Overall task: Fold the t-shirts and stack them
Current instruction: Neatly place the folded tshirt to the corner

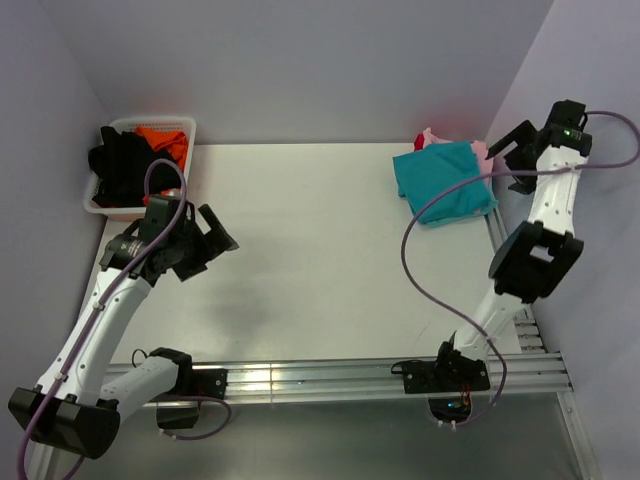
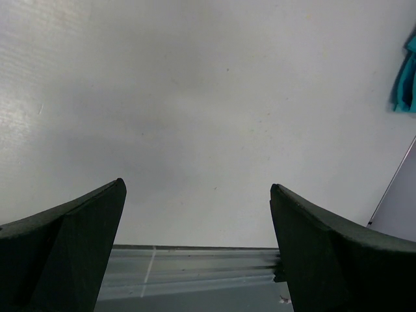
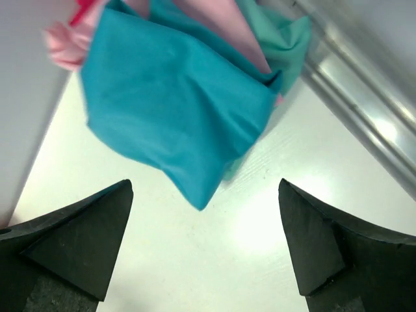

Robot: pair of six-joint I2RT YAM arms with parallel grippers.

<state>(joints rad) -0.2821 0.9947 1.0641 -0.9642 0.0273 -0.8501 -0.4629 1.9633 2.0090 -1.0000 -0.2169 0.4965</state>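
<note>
A folded teal t-shirt lies on top of a stack at the table's far right corner, with a pink one showing behind it. In the right wrist view the teal shirt covers a pink shirt and a pale aqua one. My right gripper is open and empty, just right of the stack, with the teal corner between and above its fingertips. My left gripper is open and empty over bare table at the left.
A white basket at the far left corner holds black and orange clothes. A metal rail runs along the table's near edge and another beside the stack. Purple cables hang from both arms.
</note>
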